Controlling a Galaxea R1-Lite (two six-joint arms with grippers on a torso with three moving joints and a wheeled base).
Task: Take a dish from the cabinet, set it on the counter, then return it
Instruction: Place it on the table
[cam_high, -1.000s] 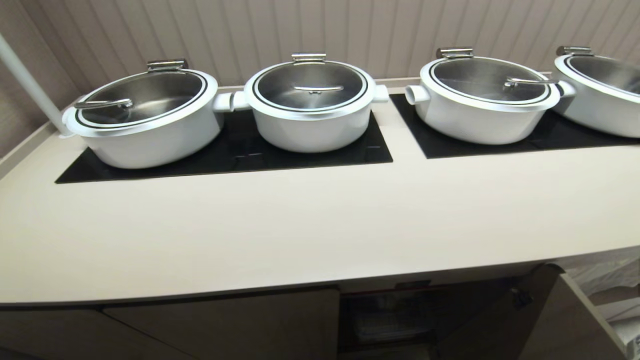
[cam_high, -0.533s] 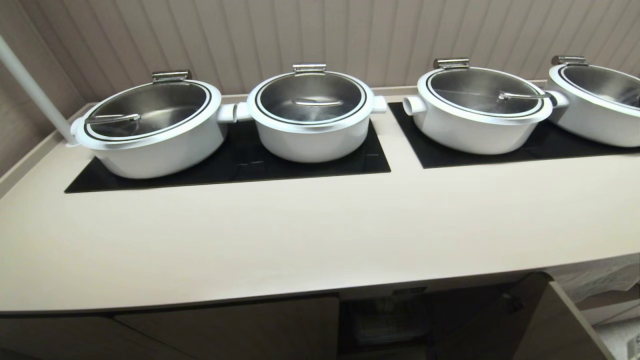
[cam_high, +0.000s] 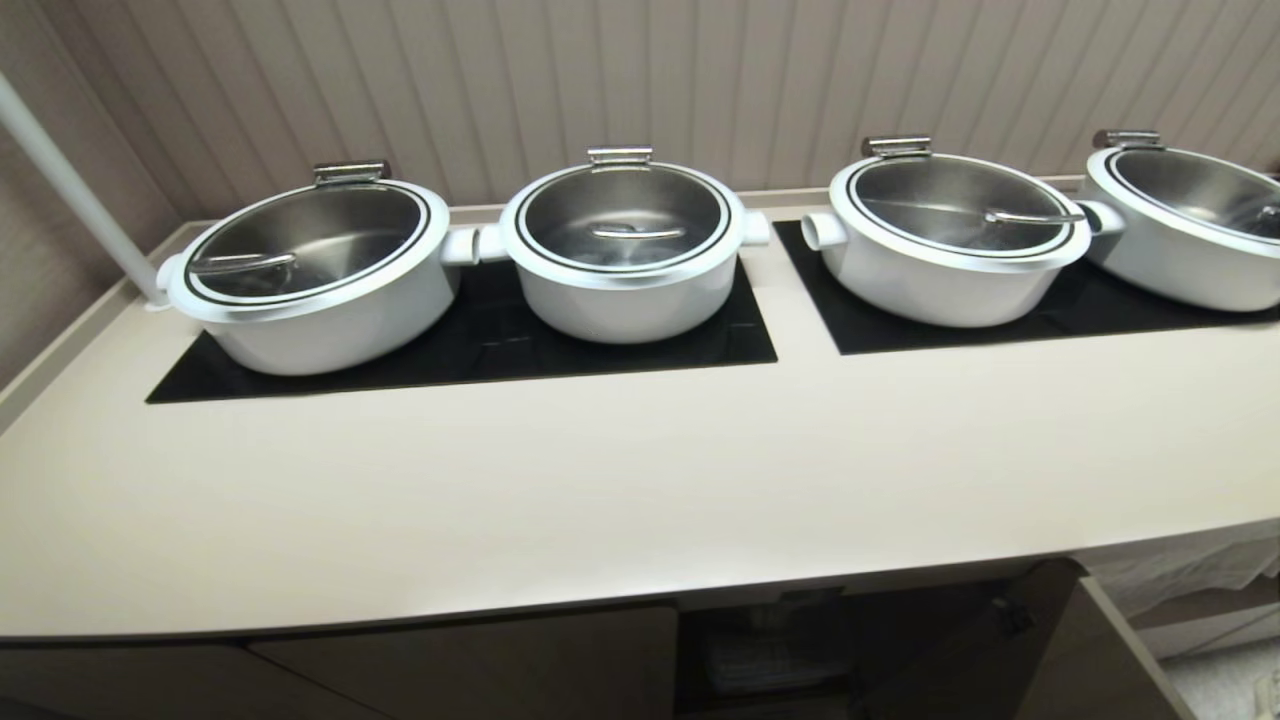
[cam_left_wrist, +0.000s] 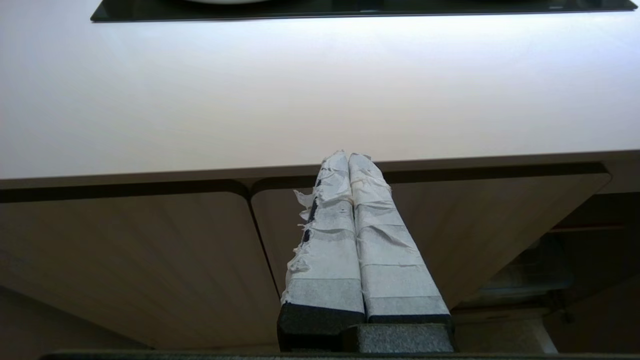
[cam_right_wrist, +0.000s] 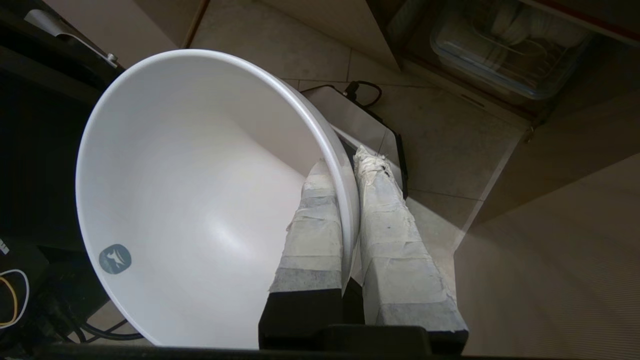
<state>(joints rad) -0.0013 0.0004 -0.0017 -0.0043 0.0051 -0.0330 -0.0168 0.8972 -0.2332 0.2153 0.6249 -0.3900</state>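
Bench (cam_high: 620, 500) bare of dish, cabinet (cam_high: 1000, 640) door open below its front edge, dish (cam_right_wrist: 190, 200) out but below bench level, rim pinched in right gripper (cam_right_wrist: 350, 165), left gripper (cam_left_wrist: 348, 156) clenched empty; placing and return pending.

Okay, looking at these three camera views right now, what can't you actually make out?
- Head view: both arms out of frame; the cabinet interior is dark.
- Right wrist view: the right gripper pinches the dish rim; its foot is hidden.
- Left wrist view: the left gripper blocks part of a door.
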